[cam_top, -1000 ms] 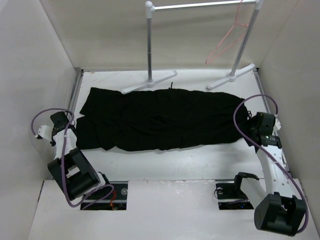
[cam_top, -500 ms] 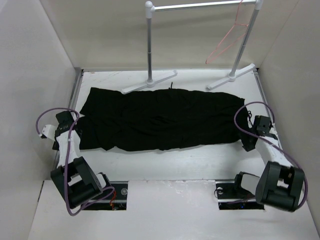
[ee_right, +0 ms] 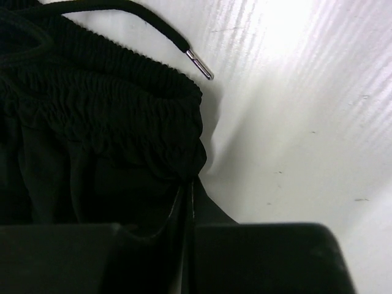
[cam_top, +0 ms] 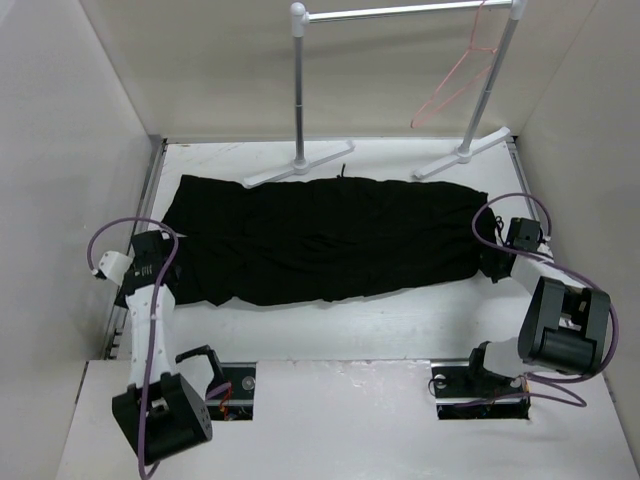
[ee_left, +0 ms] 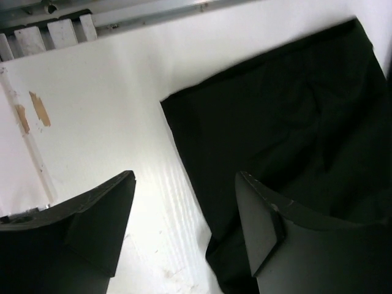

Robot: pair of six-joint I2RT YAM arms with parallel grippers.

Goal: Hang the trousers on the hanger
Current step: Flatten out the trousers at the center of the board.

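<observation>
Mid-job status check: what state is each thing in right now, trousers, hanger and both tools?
trousers: spread flat on the table.
hanger: hanging empty on the rack crossbar.
left tool: open over the leg end, holding nothing.
right tool: shut on the trousers' waistband.

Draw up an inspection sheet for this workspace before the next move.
Surface: white table, a few brown scuffs near its left edge.
Job's things: black trousers spread flat across the table, waistband toward the right arm, drawstring trailing onto the table; pink hanger hanging on the rack, not yet used.
Clutter: nothing seen.
Grippers: left gripper with jaws open over the trousers' edge; right gripper with jaws closed on the waistband corner.
Cables: purple cables loop at both wrists, neither lying across the trousers.
Surroundings: rack with silver posts standing at the far edge; plain white walls on three sides.
</observation>
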